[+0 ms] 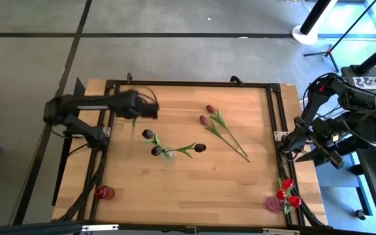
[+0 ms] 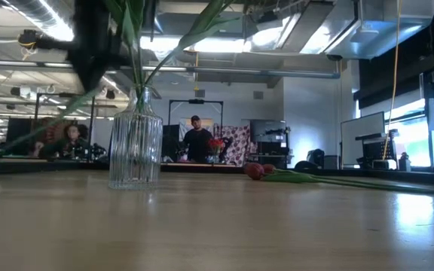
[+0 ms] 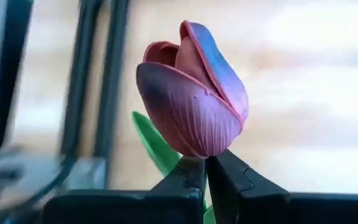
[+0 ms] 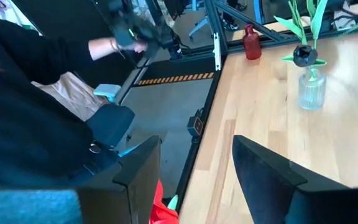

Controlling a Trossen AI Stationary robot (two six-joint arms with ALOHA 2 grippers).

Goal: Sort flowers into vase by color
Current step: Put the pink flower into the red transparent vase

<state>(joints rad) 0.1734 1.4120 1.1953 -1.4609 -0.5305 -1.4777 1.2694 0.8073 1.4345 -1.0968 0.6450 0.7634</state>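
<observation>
Wooden counter inside a black frame, open workshop beyond it. My left fingers are clenched on the stem just under a mauve-pink tulip, held above the counter near its left edge. Clear ribbed vase stands left of the middle, carrying dark maroon tulips on green stems. Two mauve-pink tulips lie flat right of the middle. Red tulips sit at the near right corner. My right fingers are released, spread apart, off the right edge of the counter.
</observation>
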